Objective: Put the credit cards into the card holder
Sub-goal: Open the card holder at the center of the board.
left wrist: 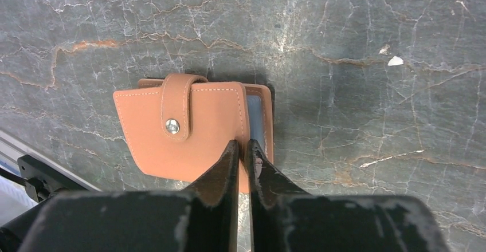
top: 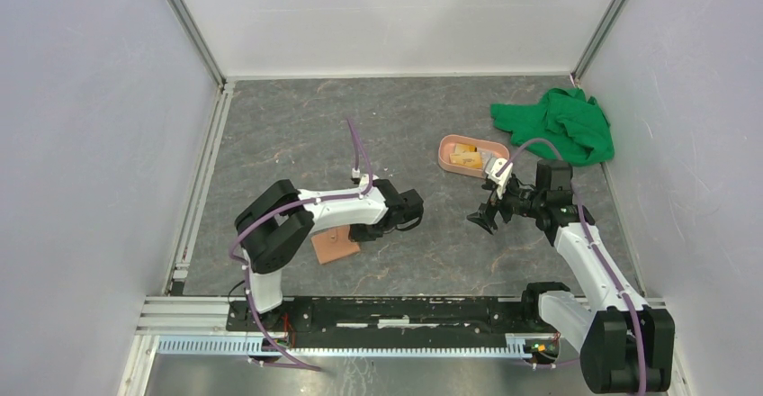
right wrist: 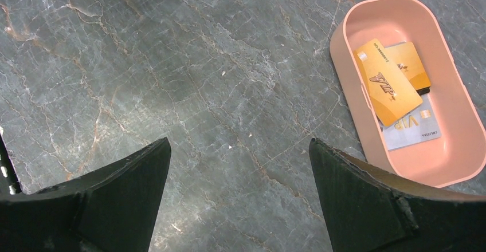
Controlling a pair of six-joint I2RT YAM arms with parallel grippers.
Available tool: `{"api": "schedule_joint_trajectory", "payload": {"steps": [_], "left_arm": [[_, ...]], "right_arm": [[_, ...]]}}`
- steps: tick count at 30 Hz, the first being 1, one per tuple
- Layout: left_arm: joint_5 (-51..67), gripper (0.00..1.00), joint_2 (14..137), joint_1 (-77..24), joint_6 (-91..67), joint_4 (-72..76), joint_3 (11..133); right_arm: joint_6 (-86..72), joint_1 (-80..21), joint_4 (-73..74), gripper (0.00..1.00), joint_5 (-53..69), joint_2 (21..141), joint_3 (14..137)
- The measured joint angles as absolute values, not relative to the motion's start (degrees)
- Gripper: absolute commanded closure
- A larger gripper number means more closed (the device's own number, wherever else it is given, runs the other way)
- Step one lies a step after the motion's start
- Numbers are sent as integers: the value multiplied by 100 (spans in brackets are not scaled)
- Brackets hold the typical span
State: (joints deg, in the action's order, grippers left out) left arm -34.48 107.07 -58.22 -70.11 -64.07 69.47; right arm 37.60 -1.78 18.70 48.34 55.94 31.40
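Tan leather is what the left hand (left wrist: 242, 149) meets. In the left wrist view the card holder (left wrist: 189, 132) lies flat on the grey counter (left wrist: 355, 57), a little left of the centre of the frame, with its snap tab (left wrist: 177, 111) fastened. The two fingers stand almost together and pinch the lower right part of its front cover. The right hand (right wrist: 239, 144) hangs above the counter with its fingers spread wide and nothing between them. The credit cards (right wrist: 387, 86) are not yet moved: they lie overlapping in the pink tray (right wrist: 347, 26), at the upper right of the right wrist view, well apart from the card holder. I judge that the step in hand is picking up the card holder to move it. The next move probably calls for carrying the card holder right, toward the middle of the counter, before the right hand goes for a card.
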Motion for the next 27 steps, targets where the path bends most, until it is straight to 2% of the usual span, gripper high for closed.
{"api": "schedule_joint_trajectory", "payload": {"steps": [3,6,9,15,20,25,27], "left_arm": [[-3452,98,10683,-5843,-6877,-6386,6949],[-3452,98,10486,-5900,-6493,-6222,6899],[-3361,98,10031,-5999,-5808,-5666,6683],[-2346,98,9004,-6152,-3833,-3839,6104],[-1876,98,9255,-6401,-2451,-2891,6195],[-1885,98,9795,-7144,-1068,-2045,6351],[-1900,89,9920,-7360,-692,-1778,6355]], "right_arm": [[3763,-180,1870,2,4810,5594,3142],[3760,-189,1883,2,4792,5594,3151],[3741,-189,1896,2,4779,5594,3192],[3476,-132,1826,2,4484,5594,3297],[3094,346,1640,2,4180,5579,3297],[2740,760,1466,2,3994,5557,3297],[2655,851,1422,2,3986,5555,3297]]}}
